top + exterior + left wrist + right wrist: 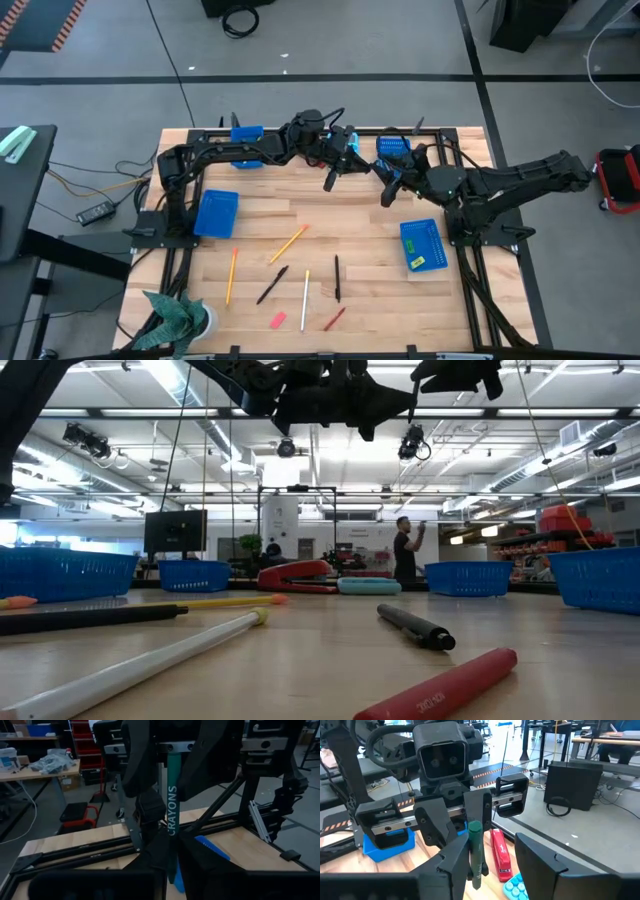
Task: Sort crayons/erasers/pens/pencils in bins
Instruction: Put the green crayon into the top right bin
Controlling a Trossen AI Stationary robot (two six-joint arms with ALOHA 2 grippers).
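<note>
A dark green crayon (pixel 172 805) with white "CRAYONS" lettering stands roughly upright in the air over the table's far middle. My left gripper (pixel 172 862) is shut on it. My right gripper (pixel 492 847) faces the left one and is open, one finger on each side of the crayon (pixel 475 855). On the table lie orange pencils (pixel 288 243) (pixel 232 275), a white pencil (pixel 305 287), black pens (pixel 272 285) (pixel 337 278), a red crayon (pixel 334 318) and a pink eraser (pixel 278 320). A yellow eraser (pixel 417 263) lies in the right bin (pixel 424 240). My left gripper pinches the crayon's lower part (pixel 172 845) between its two fingers. The fingers come level from the table's left and lie across the crayon. The crayon is lifted clear of the table, its upper end between the right gripper's fingers. My right gripper: the crayon shows close beside one finger (pixel 457 862); I cannot tell whether they touch.
Other blue bins stand at the left (pixel 217 213), far left (pixel 245 147) and far right (pixel 393 150). A red stapler (pixel 500 855) and a light-blue calculator (pixel 516 886) lie below the grippers. A potted plant (pixel 175 318) stands at the near left corner.
</note>
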